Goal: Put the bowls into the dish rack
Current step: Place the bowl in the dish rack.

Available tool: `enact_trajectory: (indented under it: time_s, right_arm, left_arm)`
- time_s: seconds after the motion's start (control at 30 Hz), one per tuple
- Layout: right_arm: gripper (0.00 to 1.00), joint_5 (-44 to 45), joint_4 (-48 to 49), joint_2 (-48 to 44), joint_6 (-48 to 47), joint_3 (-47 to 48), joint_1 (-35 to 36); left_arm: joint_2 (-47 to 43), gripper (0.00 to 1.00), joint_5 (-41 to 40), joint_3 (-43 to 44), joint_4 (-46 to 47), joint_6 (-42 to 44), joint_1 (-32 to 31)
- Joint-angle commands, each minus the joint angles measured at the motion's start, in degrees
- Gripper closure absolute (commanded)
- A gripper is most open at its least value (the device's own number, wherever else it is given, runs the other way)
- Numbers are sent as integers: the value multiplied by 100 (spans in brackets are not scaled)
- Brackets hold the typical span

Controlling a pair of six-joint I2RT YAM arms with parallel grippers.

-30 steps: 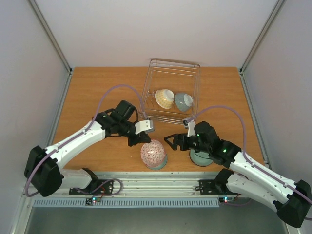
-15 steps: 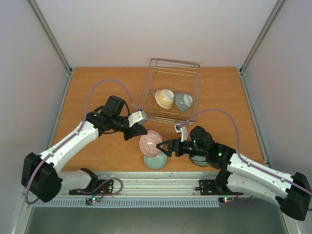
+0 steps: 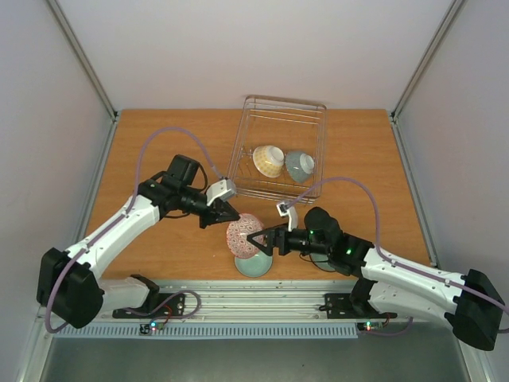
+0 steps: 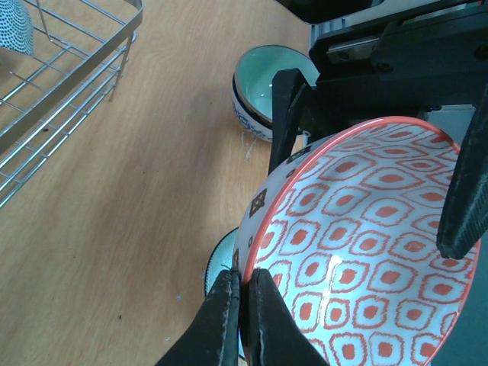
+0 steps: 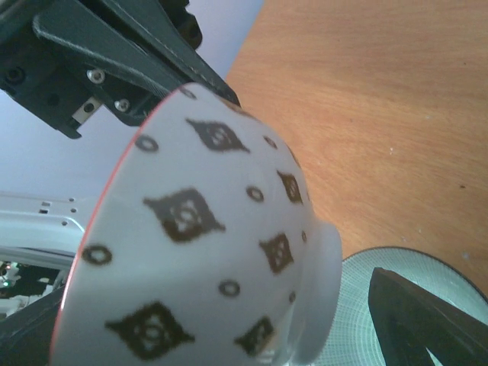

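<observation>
- The left end effector point(image 4: 242, 278) is closed tight, and the rim of a red-patterned bowl point(image 4: 366, 244) is pinched between its fingertips.
- The right end effector point(image 3: 259, 241) is spread wide. The foot and outer wall of the same bowl are placed between its jaws, but whether contact is made cannot be told.
- The red-patterned bowl is held tilted on its side, clear of the worktop point(image 3: 159, 143). It is above a green bowl point(image 3: 253, 267) that rests upright on the wood.
- A celadon bowl point(image 4: 278, 65) is seen nearby, nested in a blue-patterned bowl point(image 4: 248, 114).
- The dish rack point(image 3: 286, 100) is set further back, and a cream bowl point(image 3: 269, 161) and a grey-green bowl point(image 3: 300, 165) are lodged on edge inside it.
</observation>
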Motion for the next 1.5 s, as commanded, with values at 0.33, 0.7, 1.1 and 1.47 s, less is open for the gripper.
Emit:
enact_trajectory:
  time_s: [0.33, 0.7, 1.1, 1.47]
  right_arm:
    - [18, -28, 1206, 366, 396, -250, 207]
    - [71, 137, 1035, 398, 346, -120, 328]
    - [99, 810, -287, 87, -157, 403, 337]
    - [99, 2942, -2957, 348, -1366, 2223, 336]
  left_arm:
    - [-57, 100, 472, 162, 35, 72, 24]
    - [-75, 100, 442, 149, 39, 76, 24]
    - [-160, 76, -79, 5, 407, -238, 24]
    - [-450, 52, -1179, -226, 1165, -758, 24]
